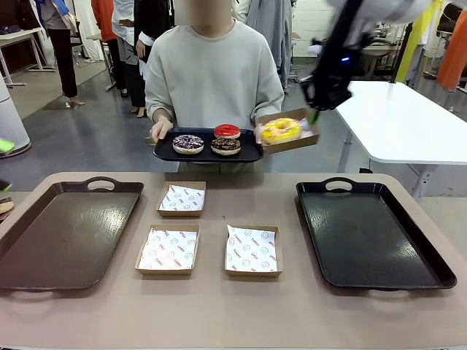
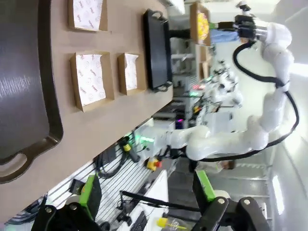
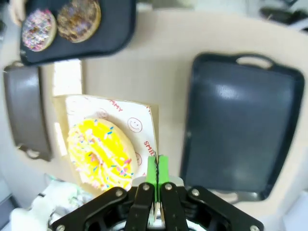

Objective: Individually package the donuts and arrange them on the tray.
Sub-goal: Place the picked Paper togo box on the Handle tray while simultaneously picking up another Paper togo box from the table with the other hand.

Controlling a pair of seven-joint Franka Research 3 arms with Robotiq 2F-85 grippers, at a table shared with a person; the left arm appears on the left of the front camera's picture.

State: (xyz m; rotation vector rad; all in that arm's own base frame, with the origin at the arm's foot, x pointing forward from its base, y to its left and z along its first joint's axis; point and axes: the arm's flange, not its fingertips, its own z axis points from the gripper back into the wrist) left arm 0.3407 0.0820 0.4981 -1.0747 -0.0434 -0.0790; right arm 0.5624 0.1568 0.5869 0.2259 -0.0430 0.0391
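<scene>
My right gripper (image 1: pixel 314 114) is shut on the edge of a cardboard box (image 1: pixel 295 140) that holds the yellow donut (image 1: pixel 281 130), up in the air beside the person's small black tray (image 1: pixel 164 153). That tray carries the purple-and-white donut (image 1: pixel 188 144), the red donut (image 1: pixel 227 131) and the chocolate donut (image 1: pixel 225 146). In the right wrist view the pads (image 3: pixel 162 169) pinch the box's wall (image 3: pixel 155 126) next to the yellow donut (image 3: pixel 101 154). My left gripper (image 2: pixel 147 192) stands open with nothing in it, off the table's side.
Three empty paper-lined boxes (image 1: pixel 182 198) (image 1: pixel 168 249) (image 1: pixel 252 250) lie mid-table. A brown tray (image 1: pixel 66 233) lies at the left and a black tray (image 1: pixel 368 233) at the right, both bare. A white table (image 1: pixel 408 120) stands behind on the right.
</scene>
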